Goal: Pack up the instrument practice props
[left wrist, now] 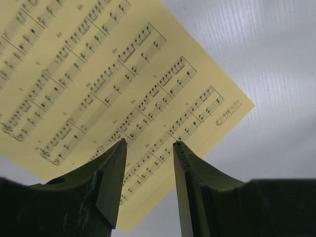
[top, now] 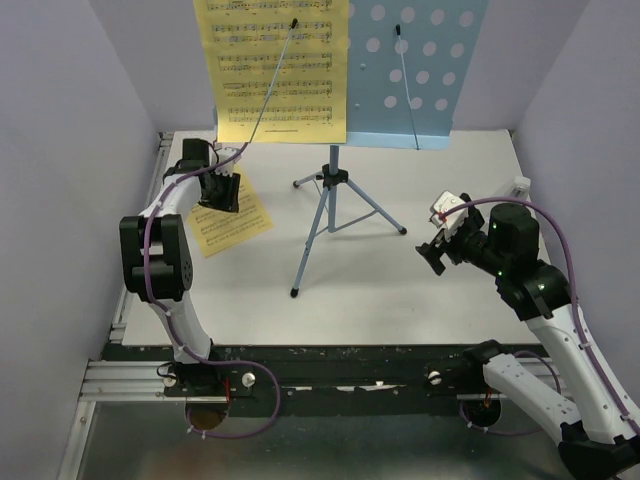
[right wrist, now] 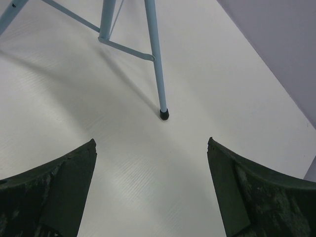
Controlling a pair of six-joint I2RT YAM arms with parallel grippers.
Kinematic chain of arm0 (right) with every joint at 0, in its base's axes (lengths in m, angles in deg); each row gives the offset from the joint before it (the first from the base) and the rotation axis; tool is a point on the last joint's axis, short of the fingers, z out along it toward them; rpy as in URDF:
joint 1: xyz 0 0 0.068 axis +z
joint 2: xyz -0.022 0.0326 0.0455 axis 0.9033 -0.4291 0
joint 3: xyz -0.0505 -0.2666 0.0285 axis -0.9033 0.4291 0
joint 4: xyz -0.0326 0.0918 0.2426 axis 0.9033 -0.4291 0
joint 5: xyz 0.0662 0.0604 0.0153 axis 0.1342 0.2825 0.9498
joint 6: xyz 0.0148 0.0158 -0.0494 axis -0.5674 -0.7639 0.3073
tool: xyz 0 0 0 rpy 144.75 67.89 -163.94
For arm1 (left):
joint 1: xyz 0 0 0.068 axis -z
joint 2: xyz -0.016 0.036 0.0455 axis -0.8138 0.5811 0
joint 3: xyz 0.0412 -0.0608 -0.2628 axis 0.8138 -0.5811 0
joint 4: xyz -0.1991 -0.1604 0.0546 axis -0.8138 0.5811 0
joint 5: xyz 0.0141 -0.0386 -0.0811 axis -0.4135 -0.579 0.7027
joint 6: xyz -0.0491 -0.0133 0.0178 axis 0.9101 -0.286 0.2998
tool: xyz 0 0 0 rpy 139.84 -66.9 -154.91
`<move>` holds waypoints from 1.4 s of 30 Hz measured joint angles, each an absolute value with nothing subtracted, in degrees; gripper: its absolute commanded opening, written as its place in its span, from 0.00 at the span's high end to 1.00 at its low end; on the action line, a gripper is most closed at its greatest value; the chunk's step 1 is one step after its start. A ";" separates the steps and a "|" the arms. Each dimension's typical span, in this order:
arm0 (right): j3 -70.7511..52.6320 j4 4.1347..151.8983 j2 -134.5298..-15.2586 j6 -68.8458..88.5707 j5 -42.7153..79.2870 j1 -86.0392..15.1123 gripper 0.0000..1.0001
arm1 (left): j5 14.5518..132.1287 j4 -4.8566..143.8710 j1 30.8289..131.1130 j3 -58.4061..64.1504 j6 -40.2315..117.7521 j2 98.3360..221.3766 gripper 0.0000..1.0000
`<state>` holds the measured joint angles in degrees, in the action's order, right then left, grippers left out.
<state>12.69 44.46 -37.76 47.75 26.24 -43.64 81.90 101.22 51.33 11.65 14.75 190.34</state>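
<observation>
A light-blue music stand (top: 330,205) stands at the table's middle back, its hole-punched desk (top: 420,70) up top. A yellow sheet-music page (top: 275,70) rests on the desk's left half under a wire holder. A second yellow page (top: 240,225) lies flat on the table at the left. My left gripper (top: 218,192) hovers over that page with its jaws open; the page fills the left wrist view (left wrist: 108,84). My right gripper (top: 437,250) is open and empty, right of the stand. The right wrist view shows a tripod leg (right wrist: 154,59) with its black foot (right wrist: 163,114). The whitish plastic piece is at the table's right edge, behind my right gripper.
Pale lavender walls enclose the white table (top: 400,290) on the left, back and right. A small white block (top: 520,185) sits at the right edge. The tripod's three legs spread across the table's middle.
</observation>
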 measured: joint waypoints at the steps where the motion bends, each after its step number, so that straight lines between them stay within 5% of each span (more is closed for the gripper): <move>1: 12.80 44.53 -37.73 47.75 26.26 -43.64 0.00 | 82.49 102.53 51.33 11.58 15.83 191.58 0.48; 19: 13.30 44.68 -37.91 47.70 26.46 -43.64 0.00 | 80.21 109.28 51.20 6.67 18.60 194.90 0.55; 42: 13.30 44.70 -39.22 48.80 27.51 -43.64 0.00 | 72.02 109.92 46.85 -6.62 -2.64 184.83 0.60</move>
